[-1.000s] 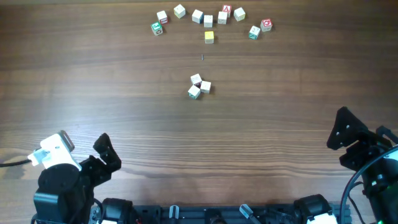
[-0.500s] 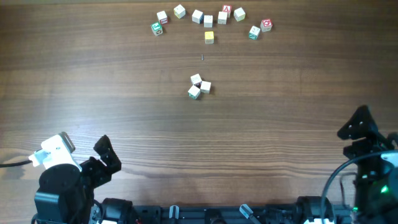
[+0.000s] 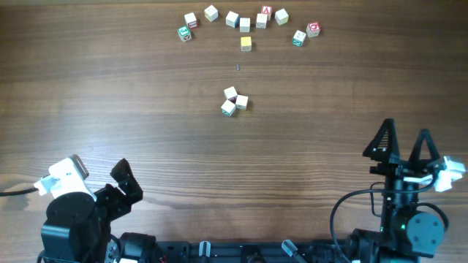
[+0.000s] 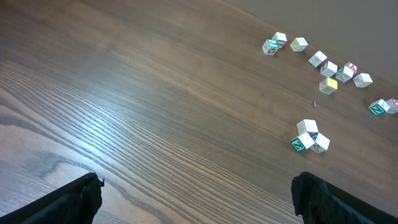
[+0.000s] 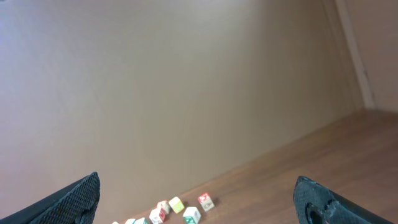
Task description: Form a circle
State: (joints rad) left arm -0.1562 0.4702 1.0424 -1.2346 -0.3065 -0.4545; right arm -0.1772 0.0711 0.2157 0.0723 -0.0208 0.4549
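At the bottom of the frame, the left gripper [image 4: 198, 182] and the right gripper [image 3: 404, 137] are wide open and hold nothing. The three cubes [image 3: 234, 101] sit close together mid-table [image 3: 110, 95]. Higher up, a yellow cube [image 3: 246, 43] sits just under a loose arc of cubes [image 3: 232, 19].

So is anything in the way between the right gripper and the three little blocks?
No, nothing visible. Only wooden table lies between the open right gripper and the three little blocks.
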